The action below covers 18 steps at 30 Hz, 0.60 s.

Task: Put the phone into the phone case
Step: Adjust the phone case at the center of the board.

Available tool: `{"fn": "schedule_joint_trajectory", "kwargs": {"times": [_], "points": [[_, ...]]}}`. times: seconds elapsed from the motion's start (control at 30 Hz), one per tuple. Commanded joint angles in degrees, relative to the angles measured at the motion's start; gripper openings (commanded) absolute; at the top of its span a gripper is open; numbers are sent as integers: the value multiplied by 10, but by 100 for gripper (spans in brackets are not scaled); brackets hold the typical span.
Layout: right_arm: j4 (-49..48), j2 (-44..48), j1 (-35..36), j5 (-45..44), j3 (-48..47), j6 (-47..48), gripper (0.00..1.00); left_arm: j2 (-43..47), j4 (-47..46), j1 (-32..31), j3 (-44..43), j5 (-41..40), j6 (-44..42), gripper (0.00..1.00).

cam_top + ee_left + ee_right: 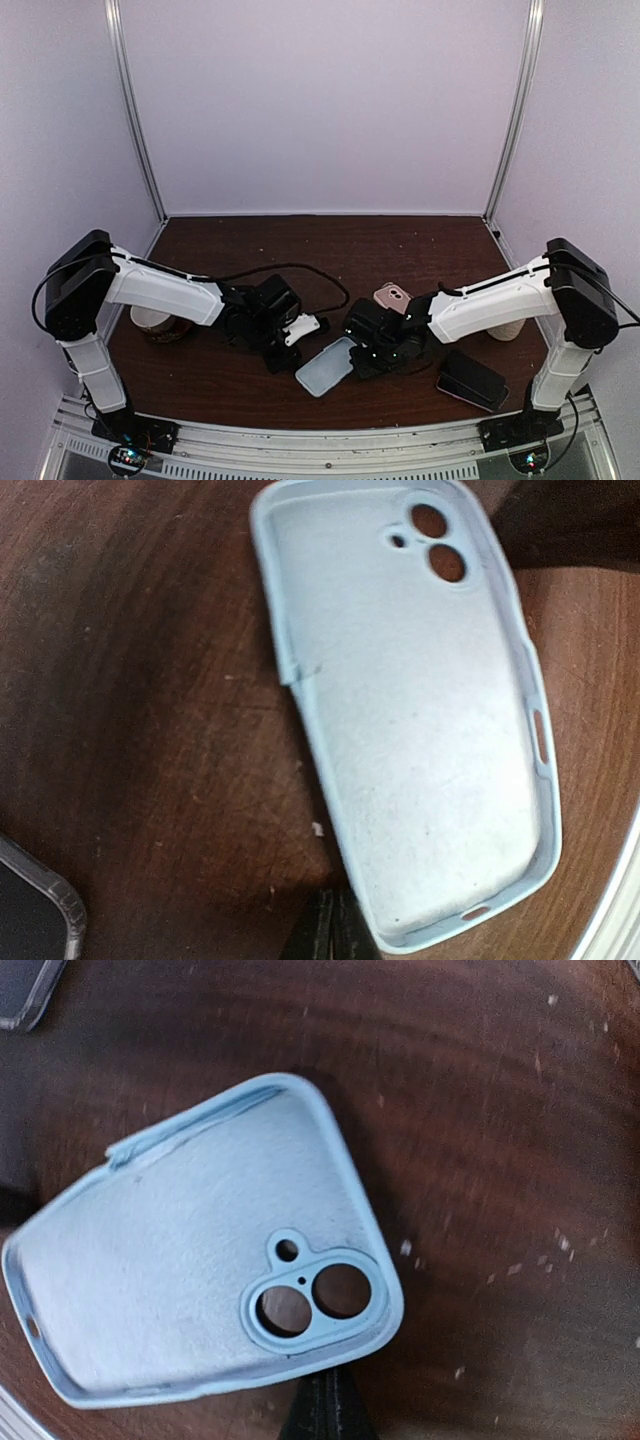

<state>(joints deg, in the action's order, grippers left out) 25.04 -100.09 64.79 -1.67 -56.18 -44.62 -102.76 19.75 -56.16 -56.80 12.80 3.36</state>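
Top external view: left gripper [285, 350] and right gripper [363, 359] flank the phone case [327, 366], arms reaching inward; can't tell open or closed. Case is pale blue, tilted, camera-hole end raised off the table [300, 240], inside up. Behind right gripper lies pink phone [392, 297], dark phone [470, 380] near right base.

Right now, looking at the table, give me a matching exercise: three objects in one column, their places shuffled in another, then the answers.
Objects:
1. light blue case
2. pink phone
3. dark phone

Places:
a. front right
b. centre, hollow side up
c. farther back than the other two, partly hidden

Pairs: 1-b, 2-c, 3-a.
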Motion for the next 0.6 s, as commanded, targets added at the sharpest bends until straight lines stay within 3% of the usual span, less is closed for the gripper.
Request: {"fn": "schedule_joint_trajectory", "kwargs": {"times": [0.0,0.57], "points": [[8,-43,-27,-27,-56,42,0,0,-7,-10,27,46,3,6],[21,-71,-42,15,-126,87,0,20,-49,-17,25,70,-19,9]]}}
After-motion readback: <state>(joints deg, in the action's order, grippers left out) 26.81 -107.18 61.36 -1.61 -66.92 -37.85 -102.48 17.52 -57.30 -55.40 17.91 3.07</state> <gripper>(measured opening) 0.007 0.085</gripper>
